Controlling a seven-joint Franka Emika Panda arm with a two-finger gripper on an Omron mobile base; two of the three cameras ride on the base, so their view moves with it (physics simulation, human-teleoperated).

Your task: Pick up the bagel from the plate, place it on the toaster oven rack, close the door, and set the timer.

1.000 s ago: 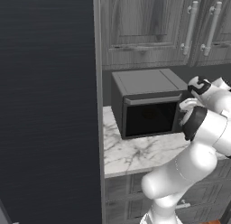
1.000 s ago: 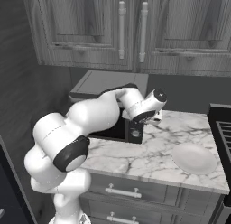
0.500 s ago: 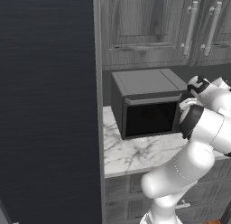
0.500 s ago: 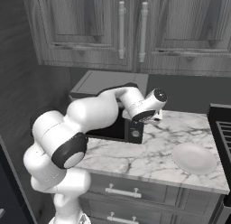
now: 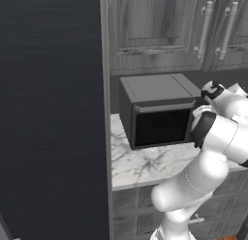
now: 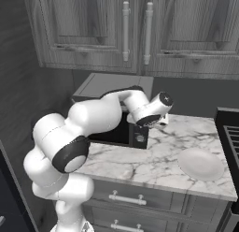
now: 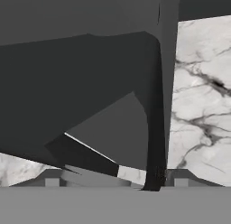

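At the back left corner of the surface: the toaster oven (image 5: 156, 88) stands against the wall, and its door (image 5: 160, 128) is shut, with the bar handle (image 5: 162, 107) along its top edge.
Bagel: the plate (image 6: 200, 163) near the front right edge of the surface lies bare. With the door shut, I judge the bagel sits inside on the rack, hidden behind the dark glass.
Step in hand: loading and closing look done, so setting the timer is what remains.
Tool: it (image 6: 158, 123) hangs at the oven's right front corner, just above the dark control strip. Its fingers are spread, as the hand view shows. Nothing is seen in it.
Dial: a small round knob (image 6: 139, 138) shows low on that strip, just below the tool.
Doing it well: bring the fingers squarely either side of the knob and close lightly. Turn about the knob's own axis, without pushing the oven back or sideways.
Risk: a grip off centre would likely slip round the knob rather than turn it.
Hand view: the dark oven wall is close ahead, with the marble surface (image 7: 200, 96) beside it.
Around: the wall cabinets (image 6: 135, 30) hang over the oven, well above the tool.
Right edge: a black stove (image 6: 230, 133) borders the surface beyond the plate, apart from the work.
Left: a tall dark panel (image 5: 53, 113) rises beside the oven, on the far side from the tool.
In the way: nothing lies between tool and knob. The robot's own forearm (image 6: 100, 114) crosses in front of the door.
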